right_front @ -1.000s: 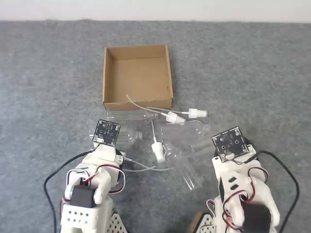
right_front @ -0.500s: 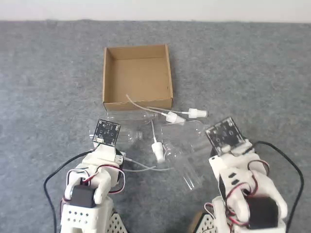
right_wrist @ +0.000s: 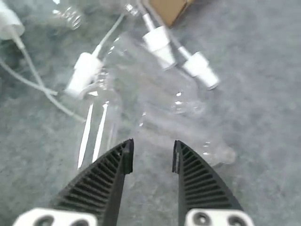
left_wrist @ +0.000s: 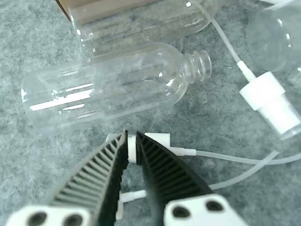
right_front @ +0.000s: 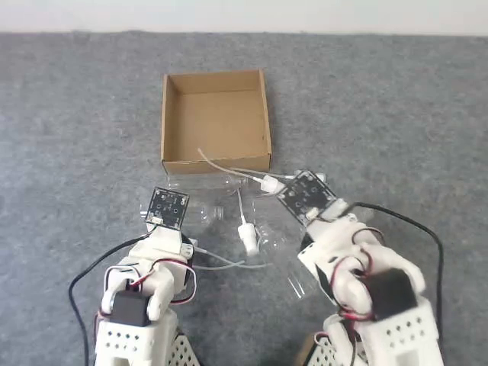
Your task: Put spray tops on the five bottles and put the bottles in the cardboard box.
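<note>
The open cardboard box [right_front: 216,118] stands at the table's back. Several clear bottles lie in front of it on the grey mat. One capless bottle [left_wrist: 117,82] lies just beyond my left gripper [left_wrist: 132,140], which is shut and empty over a loose white spray top [left_wrist: 157,138] with a long tube. A bottle with a loose spray top [right_front: 248,236] beside its neck lies in the middle. My right gripper [right_wrist: 151,150] is open, low over a clear bottle [right_wrist: 174,108] that lies among other bottles. Two spray tops [right_wrist: 160,44] lie beyond it, near the box corner.
Thin white tubes [right_front: 217,166] trail from the spray tops across the pile and towards the box front. The left arm [right_front: 156,255] and the right arm [right_front: 347,259] flank the pile. Grey mat [right_front: 396,114] lies open on both sides of the box.
The right arm has swung forward and to the left, over the bottle pile. The left arm has stayed where it was, still shut and empty over the spray top.
</note>
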`<state>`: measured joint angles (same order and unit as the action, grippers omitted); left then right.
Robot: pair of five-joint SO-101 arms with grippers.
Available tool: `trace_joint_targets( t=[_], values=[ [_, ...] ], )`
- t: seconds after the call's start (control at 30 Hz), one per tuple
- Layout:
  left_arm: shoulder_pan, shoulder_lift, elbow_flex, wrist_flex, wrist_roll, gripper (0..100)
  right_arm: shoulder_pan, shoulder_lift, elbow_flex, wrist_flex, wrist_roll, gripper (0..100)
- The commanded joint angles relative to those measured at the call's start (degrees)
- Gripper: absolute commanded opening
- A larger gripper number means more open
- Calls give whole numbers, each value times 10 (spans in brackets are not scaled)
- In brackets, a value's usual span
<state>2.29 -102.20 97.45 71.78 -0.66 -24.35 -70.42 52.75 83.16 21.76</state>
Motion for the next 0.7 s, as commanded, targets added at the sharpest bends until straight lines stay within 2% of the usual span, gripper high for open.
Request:
trace_joint_targets(
  t=[0.0,0.17,0.5,0.67],
  values=[
    [-1,-7,-10,-4,4,31,-36,34,-36,-4,-24,110],
    [-1,-7,-10,-4,4,31,-72,52,-50,-3,-52,110],
    [-1,-7,-10,-4,4,31,-78,139,-122,10,-99,145],
    [-1,-7,-10,-4,4,31,-110,177,-130,7,-127,147]
  ],
)
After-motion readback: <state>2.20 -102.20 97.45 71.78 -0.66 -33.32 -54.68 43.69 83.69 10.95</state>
